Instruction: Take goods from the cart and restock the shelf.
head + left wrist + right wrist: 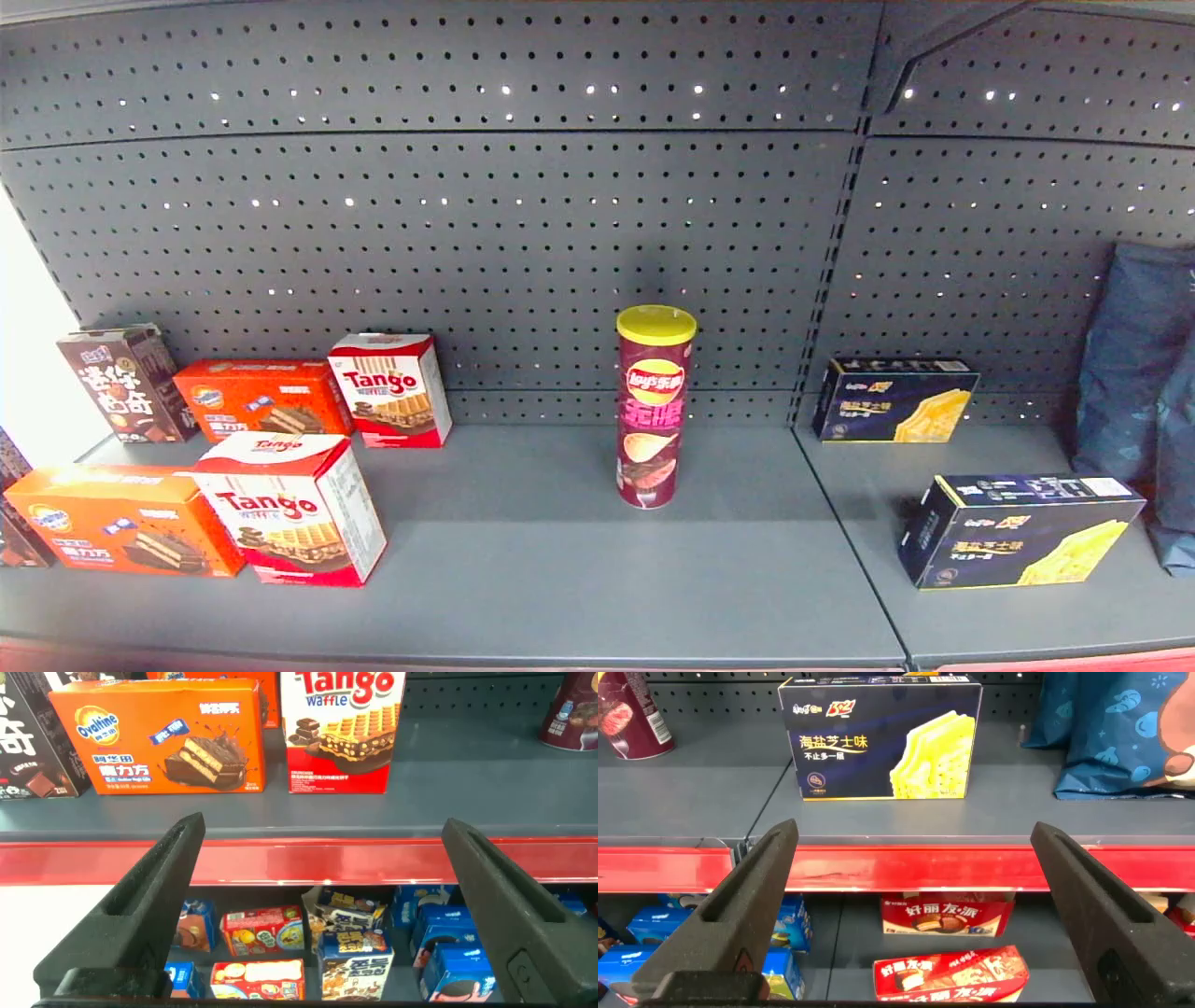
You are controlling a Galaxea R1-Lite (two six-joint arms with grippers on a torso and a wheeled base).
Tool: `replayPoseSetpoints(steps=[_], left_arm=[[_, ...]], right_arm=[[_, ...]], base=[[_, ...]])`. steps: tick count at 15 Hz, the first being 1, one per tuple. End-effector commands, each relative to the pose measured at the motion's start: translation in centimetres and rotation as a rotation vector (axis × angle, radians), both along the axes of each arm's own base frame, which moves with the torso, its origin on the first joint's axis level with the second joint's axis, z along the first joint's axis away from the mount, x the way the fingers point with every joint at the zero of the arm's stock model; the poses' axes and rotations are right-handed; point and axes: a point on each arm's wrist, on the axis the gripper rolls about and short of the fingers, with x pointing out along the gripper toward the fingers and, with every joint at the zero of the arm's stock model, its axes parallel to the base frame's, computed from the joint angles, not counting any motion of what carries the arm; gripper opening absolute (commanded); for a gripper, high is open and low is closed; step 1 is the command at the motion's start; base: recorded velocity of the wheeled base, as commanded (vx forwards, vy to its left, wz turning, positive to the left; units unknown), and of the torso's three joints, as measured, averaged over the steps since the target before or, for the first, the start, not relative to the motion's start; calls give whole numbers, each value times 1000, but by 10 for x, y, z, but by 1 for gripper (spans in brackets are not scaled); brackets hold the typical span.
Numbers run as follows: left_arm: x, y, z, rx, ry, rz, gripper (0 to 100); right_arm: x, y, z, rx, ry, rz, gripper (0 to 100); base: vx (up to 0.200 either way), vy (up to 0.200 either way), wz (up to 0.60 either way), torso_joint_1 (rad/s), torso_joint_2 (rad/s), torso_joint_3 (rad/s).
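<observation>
Left tool [322,826] agape (snack boxes [262,931] below shelf [420,812]).

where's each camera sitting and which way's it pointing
Head: on the robot's head, looking forward and down at the shelf, chip can near its middle.
Left wrist: on the left arm, facing the shelf's front edge, orange box and Tango box; open left claw in front.
Right wrist: on the right arm, facing a dark blue box; open right claw in front.
Shared: all three catch the chip can.
</observation>
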Motion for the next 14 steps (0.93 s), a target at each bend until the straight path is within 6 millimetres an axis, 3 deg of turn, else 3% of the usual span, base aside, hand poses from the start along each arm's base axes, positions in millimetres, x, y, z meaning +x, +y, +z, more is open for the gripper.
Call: replayPoseSetpoints(steps=[1, 3, 14], left_arm=[[0, 0, 0, 1, -1, 0, 100], [0, 0, 0, 1, -1, 2, 100], [0, 0, 0, 1, -1, 2, 100]], right_arm=[[0, 0, 0, 0, 2, 0, 100], [0, 0, 0, 0, 2, 0, 100], [0, 0, 0, 0, 2, 0, 100]], base=[[0, 0, 0, 0, 0, 0], [0, 0, 0, 0, 0, 0], [0, 0, 600, 3, -1, 4]])
